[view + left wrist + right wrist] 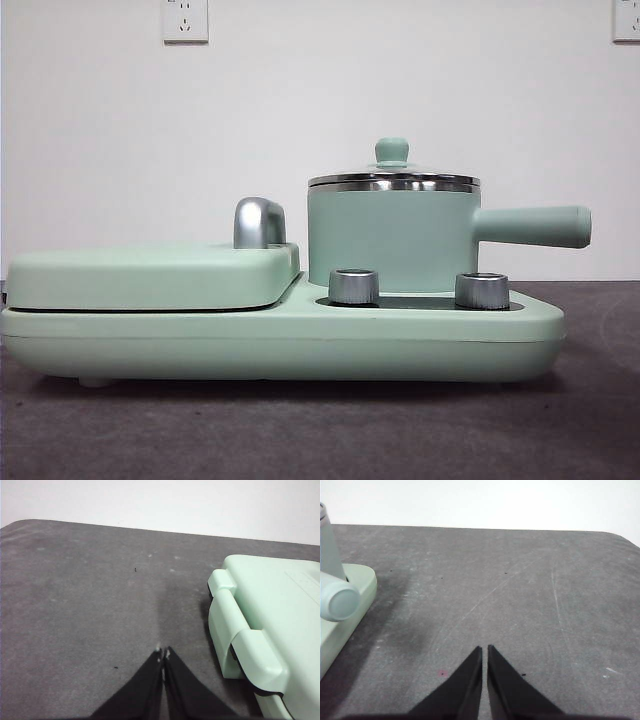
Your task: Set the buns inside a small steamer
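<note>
Only the front view shows the small steamer (392, 235) whole — a smooth mint-green cylinder, steel-rimmed, glass lid on, seated on the cooker base (280, 340) with its straight handle pointing toward three o'clock. The right wrist view catches the handle's rounded end (339, 603), part of the steamer's side and the edge of the base. The left gripper (163, 654) and right gripper (484, 649) are both clenched and empty over the grey table (520, 580) — no buns visible.

A plain white wall (320, 120) with 2 sockets (185, 20) rises behind the scuffed dark grey tabletop (320, 430).

Bare test room: grey table (600, 430), white wall (300, 100), wall sockets (185, 20).
</note>
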